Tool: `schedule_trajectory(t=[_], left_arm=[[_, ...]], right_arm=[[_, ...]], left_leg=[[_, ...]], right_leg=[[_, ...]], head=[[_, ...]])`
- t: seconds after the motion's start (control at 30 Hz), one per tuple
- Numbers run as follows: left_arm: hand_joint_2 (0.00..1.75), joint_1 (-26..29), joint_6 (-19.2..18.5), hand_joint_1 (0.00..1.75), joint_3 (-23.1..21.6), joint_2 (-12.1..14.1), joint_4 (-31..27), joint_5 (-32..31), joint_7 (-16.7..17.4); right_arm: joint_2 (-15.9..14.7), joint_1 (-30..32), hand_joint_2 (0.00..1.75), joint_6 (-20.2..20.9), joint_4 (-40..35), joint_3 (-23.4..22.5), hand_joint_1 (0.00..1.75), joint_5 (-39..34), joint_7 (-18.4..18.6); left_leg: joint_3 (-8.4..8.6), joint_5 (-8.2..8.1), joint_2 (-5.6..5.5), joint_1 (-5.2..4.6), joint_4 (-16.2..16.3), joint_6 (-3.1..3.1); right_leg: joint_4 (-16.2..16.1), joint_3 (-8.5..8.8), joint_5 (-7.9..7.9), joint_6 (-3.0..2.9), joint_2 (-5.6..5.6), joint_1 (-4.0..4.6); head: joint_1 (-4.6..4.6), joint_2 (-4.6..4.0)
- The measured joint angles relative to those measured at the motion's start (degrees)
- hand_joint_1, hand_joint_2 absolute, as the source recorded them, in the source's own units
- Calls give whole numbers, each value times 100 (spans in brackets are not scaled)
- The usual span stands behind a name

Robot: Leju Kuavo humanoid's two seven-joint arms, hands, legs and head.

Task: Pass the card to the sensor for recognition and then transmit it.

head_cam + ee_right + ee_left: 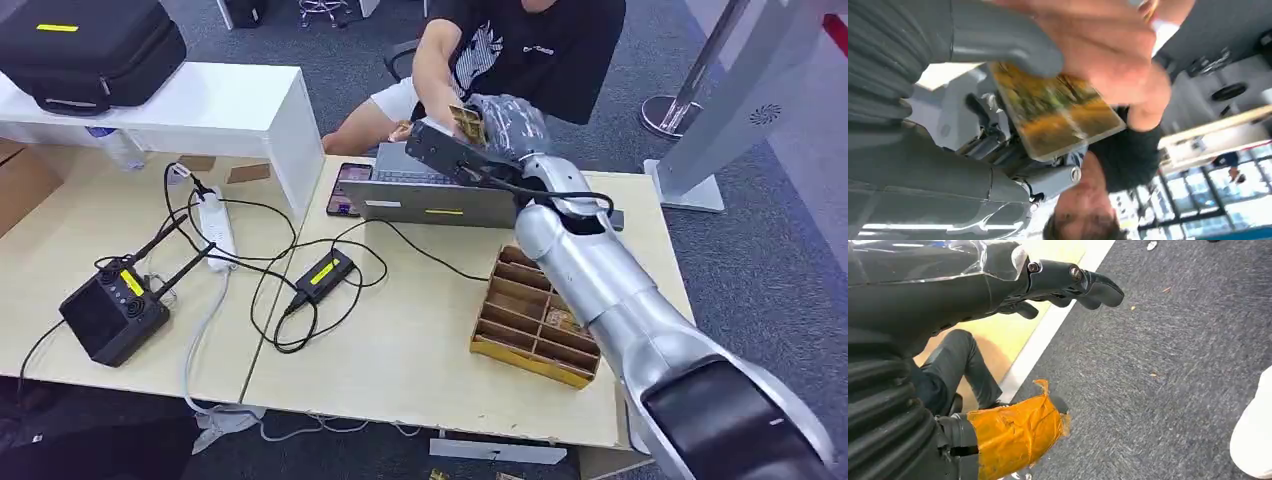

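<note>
Right hand [470, 135] holding card [466, 122], person's hand [1108, 45] on it, laptop [430, 195] beneath

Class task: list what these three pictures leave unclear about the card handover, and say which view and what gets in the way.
- Card print: blurred in the right wrist view.
- Card in the head view: too small, partly covered by the right robot hand.
- Who grips the card: the person's hand overlaps it; release unclear.
- Left robot hand: fingers partly hidden by its cover.
- Sensor: not identifiable.
</note>
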Motion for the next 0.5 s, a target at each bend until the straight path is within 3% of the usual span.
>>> schedule_trajectory(t=[0.17,0.33,0.5], left_arm=[[175,-36,0,0,201,-22,-50,-68,4],[175,-57,0,0,330,-37,-94,-68,33],[175,-56,0,0,393,-41,-133,131,161]], right_arm=[[63,193,175,498,44,-273,0,-867,-695],[68,397,175,607,2,-393,0,-1055,-931],[-115,1076,175,861,-811,-444,0,-1751,-1435]], left_leg=[[0,0,-3,1,0,0],[0,0,-1,1,0,0],[1,-1,-7,1,2,1]], right_leg=[[0,0,-1,0,-3,1],[0,0,-1,0,-3,1],[-5,0,-2,2,-6,1]], head=[[0,0],[0,0],[0,0]])
